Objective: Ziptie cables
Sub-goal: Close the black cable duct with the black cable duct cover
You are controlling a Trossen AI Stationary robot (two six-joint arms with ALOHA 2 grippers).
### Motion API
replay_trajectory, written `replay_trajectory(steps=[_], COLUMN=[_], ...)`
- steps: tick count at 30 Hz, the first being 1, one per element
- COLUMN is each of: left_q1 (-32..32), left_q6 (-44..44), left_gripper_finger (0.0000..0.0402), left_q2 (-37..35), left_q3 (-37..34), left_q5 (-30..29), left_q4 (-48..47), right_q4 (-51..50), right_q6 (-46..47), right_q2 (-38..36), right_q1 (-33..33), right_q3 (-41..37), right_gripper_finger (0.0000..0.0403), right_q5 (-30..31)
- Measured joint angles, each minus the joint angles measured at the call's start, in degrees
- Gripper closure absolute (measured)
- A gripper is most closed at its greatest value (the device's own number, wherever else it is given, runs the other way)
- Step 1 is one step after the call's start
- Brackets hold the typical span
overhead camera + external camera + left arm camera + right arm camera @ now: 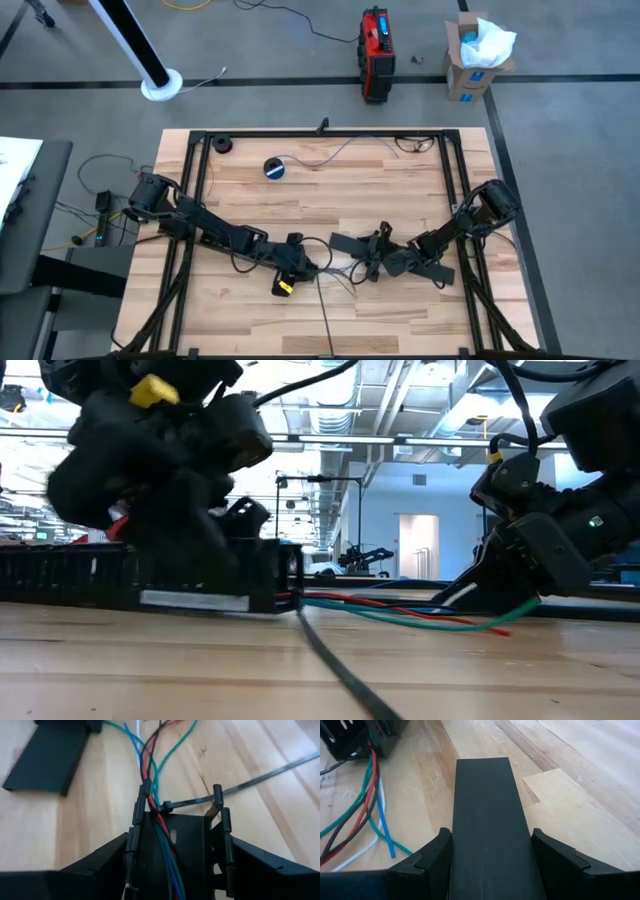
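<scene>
The cables (150, 765) are thin green, red, blue, white and dark wires. They run through a black slotted duct (175, 835) and fan out over the wood (365, 820). A black ziptie (166, 806) circles them at the duct's mouth, and its tail (324, 315) trails toward the near edge. My left gripper (293, 262) is shut on the duct at table centre. My right gripper (375, 258) faces it, shut on a flat black strip (485, 810). My left gripper has the slotted duct between its two fingers, one on each side wall (132, 832). The fingers lie along the duct, slanting down from the table's left. The duct (130, 575) rests on the table with the cables leading out of its open end. My right gripper holds the flat black strip by its two long edges (454, 850), one finger on each side, near the strip's middle. The fingers lie along it, coming from the table's right. The strip's left end (343, 243) points toward the duct, low over the wood.
A blue-and-black tape roll (275, 168) and a small black round part (222, 145) lie at the far left. More thin wires (345, 150) lie along the far side. Black frame rails (200, 170) border the tabletop on three sides.
</scene>
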Motion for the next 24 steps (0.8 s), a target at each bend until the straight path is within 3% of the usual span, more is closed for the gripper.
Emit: replay_trajectory(steps=[13,24], left_q1=[-0.22,-0.81], left_q6=[-3.06,-3.81], left_gripper_finger=[0.0137,0.0137], left_q2=[0.00,-0.01], left_q3=[-4.12,-5.66], left_q5=[-3.23,-6.59], left_q4=[11.16,15.08], right_q4=[0.04,0.04], right_q6=[-0.77,-0.79], right_q2=[0.00,0.00], right_q1=[-1.61,-1.61], right_q3=[0.00,0.00], right_gripper_finger=[0.0176,0.0176], right_q5=[-0.15,-0.15])
